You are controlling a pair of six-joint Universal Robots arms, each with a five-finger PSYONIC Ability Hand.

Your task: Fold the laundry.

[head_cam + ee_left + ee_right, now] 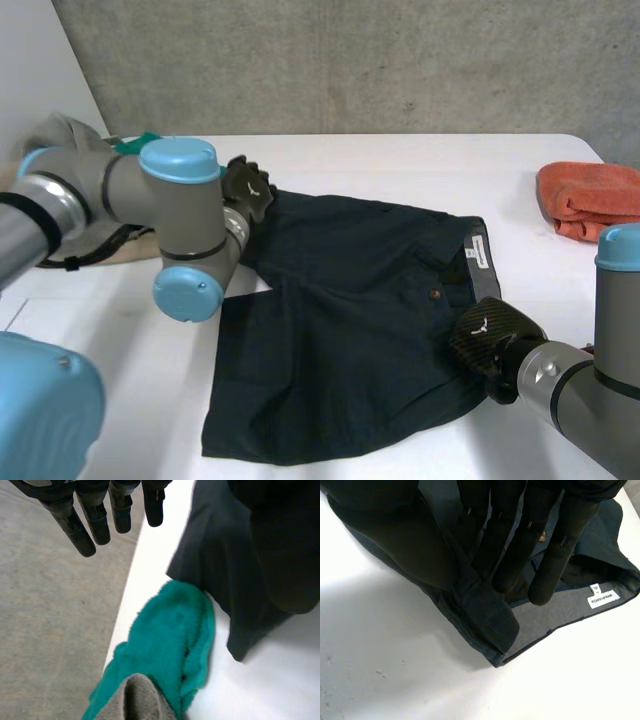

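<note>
Slippage is the main risk. Dark navy shorts lie spread at the centre of the white table. Right hand sits at their 4 o'clock corner, straight fingers and thumb seemingly pinching the turned-over waistband; so shallow a hold could let go once the cloth lifts. Left hand hovers at 10 o'clock by the leg hem, fingers straight and holding nothing, so a one-sided pull would skew the fold. Green fleece cloth, apparently touching that hem, could get dragged along.
</note>
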